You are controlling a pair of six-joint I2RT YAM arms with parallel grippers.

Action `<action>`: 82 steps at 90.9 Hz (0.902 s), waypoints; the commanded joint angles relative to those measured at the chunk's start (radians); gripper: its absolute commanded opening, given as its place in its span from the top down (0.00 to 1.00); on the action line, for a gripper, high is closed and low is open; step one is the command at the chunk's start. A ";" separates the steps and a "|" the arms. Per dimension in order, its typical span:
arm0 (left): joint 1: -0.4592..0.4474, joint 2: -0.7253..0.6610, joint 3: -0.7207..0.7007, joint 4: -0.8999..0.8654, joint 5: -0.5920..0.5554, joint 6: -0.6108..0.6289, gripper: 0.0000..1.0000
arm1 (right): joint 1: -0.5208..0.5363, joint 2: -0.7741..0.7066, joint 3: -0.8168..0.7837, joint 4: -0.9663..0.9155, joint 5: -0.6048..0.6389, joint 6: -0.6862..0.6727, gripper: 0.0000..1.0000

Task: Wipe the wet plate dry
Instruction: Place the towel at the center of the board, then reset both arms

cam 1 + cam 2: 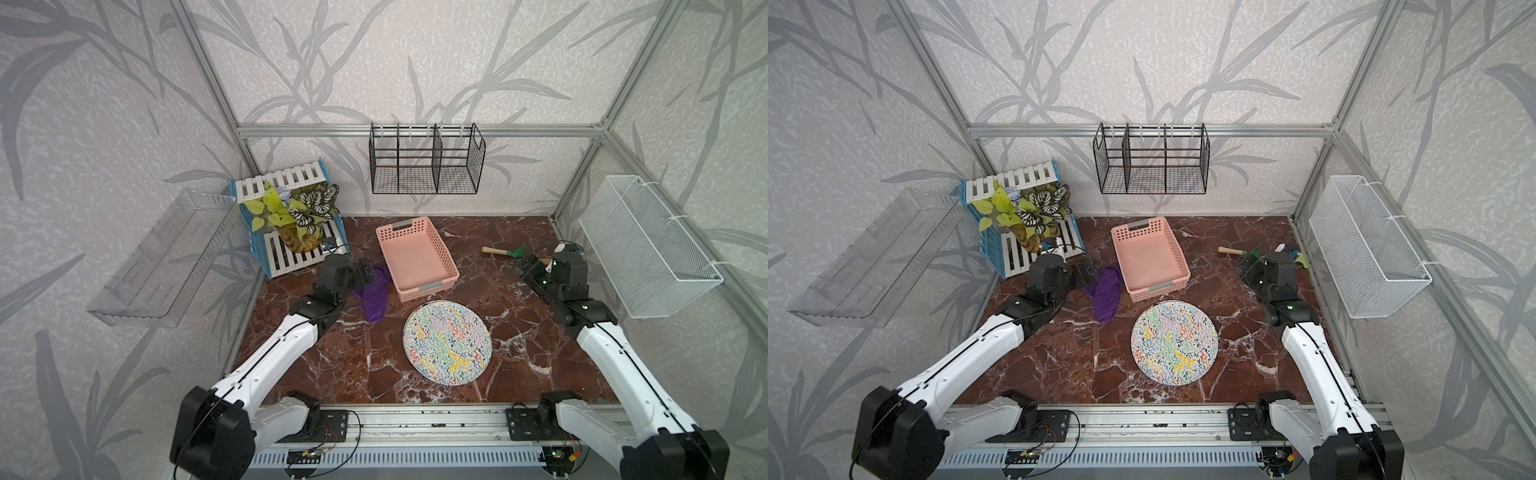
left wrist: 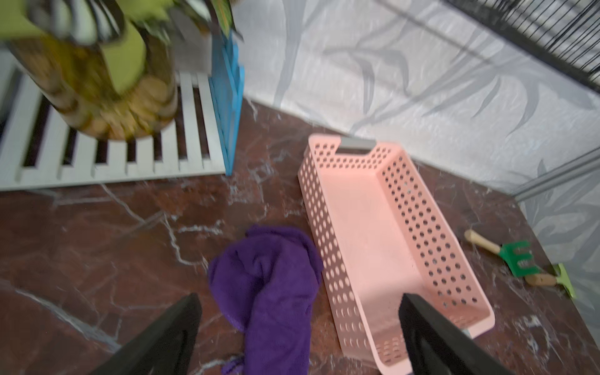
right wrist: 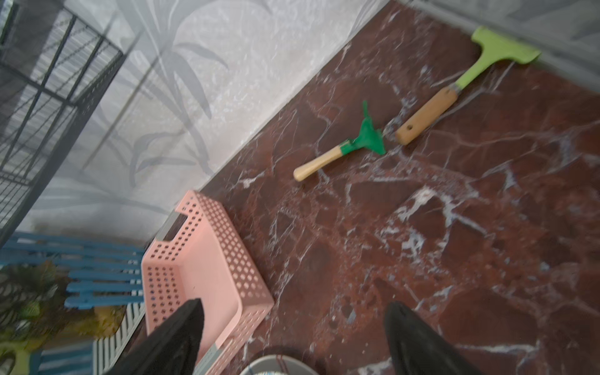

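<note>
The marbled worktop [image 1: 332, 365] carries everything. A slatted rack [image 1: 282, 183] with a potted plant fills its back left corner. A pink basket [image 1: 415, 257] sits empty at the middle of the back half. The patterned plate [image 1: 447, 341] lies flat near the front edge, about midway along it, apart from the basket and touched by neither arm. Whether it is wet cannot be told from its busy pattern.

The purple cloth [image 1: 374, 297] lies crumpled on the worktop just beside the basket's left wall, well clear of the plate. The left fingers [image 1: 366, 270] hover above the cloth's far end, spread wide and grasping nothing. The right fingers [image 1: 524, 265] are spread too and empty, out by the right edge near a small green rake [image 1: 494, 250] and a scraper [image 3: 425, 113].

The step in hand looks like cloth handling, not wiping. If the plate needs drying, the next move calls for the left fingers to drop over the bunched cloth, close on a thick fold and carry it to the plate. The right fingers should steady the rim, since the plate may slide on the smooth stone.
</note>
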 commanded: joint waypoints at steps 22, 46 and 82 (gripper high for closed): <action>0.003 -0.138 -0.151 0.215 -0.271 0.244 0.00 | -0.134 0.154 -0.157 0.151 0.269 -0.245 0.02; 0.007 -0.173 -0.227 0.263 -0.381 0.283 0.00 | -0.134 0.337 -0.253 0.465 0.319 -0.402 0.00; 0.014 -0.196 -0.308 0.338 -0.472 0.328 0.00 | 0.018 0.476 -0.362 0.939 0.267 -0.666 0.01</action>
